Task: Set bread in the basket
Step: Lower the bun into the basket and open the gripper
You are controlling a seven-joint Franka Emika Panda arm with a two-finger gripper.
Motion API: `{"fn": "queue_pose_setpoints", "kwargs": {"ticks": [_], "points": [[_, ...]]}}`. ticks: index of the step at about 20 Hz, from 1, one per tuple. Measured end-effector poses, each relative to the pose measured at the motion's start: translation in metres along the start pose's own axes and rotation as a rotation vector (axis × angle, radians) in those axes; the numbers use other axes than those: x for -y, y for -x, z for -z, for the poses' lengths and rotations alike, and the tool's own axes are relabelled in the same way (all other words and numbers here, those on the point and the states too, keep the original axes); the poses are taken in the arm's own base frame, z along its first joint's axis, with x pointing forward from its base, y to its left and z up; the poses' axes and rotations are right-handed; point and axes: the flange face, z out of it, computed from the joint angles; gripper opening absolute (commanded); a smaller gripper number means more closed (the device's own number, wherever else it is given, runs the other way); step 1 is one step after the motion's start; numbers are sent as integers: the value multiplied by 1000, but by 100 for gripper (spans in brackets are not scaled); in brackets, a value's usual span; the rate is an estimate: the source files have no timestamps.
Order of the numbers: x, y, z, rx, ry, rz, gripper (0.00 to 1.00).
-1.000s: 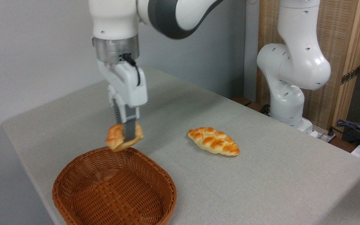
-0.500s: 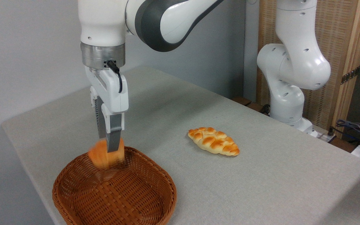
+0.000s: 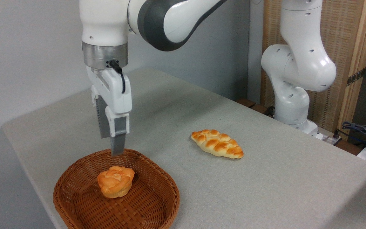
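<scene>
From the fixed camera, the bread [image 3: 115, 181] lies inside the basket [image 3: 75, 208], resting on its woven floor toward the far side, knotted top up. My gripper [image 3: 114, 149] hangs just above the basket's far rim, clear of the bread and holding nothing; only one finger shows plainly, so I cannot tell how far apart the fingers stand. The braided loaf [image 3: 217, 143] lies on the table [image 3: 265, 178], well right of the basket.

My arm [image 3: 297, 60]: glossy white rounded shells, small dark screw recesses | dark grey band at the elbow joint [image 3: 151, 22] | brushed-metal wrist ring [image 3: 105, 55] | short black cable [image 3: 118, 68] | white pincer [image 3: 113, 143], grey fingers [image 3: 118, 144].
</scene>
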Motion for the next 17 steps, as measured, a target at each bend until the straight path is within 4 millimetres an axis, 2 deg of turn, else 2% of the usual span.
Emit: {"fn": "queue_pose_setpoints", "kwargs": {"ticks": [5,7,17], "points": [[1,26,62,105,113,60,100],[2,33,73,111,114,115,100],[-1,38,81,123,120,159,100]]}}
